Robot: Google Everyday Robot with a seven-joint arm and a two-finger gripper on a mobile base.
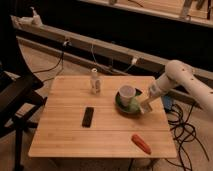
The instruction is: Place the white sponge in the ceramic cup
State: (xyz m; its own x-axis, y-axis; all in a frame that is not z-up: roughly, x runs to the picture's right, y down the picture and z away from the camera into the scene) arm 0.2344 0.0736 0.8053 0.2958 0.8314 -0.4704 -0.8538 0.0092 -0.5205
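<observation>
The ceramic cup (127, 93) is small, round and white, and stands upright on a green plate (125, 106) right of the table's middle. My gripper (145, 106) is at the end of the white arm, low at the plate's right edge, just right of and below the cup. A small beige lump, the white sponge (143, 108), shows at the gripper's tip and appears held there. The sponge is beside the cup, not over its mouth.
A wooden table (70, 130) holds a pale bottle-shaped object (94, 82) left of the cup, a black phone-like slab (88, 116) near the middle, and a red-orange carrot-like item (141, 143) at the front right. Cables lie on the floor at right. A dark chair stands at left.
</observation>
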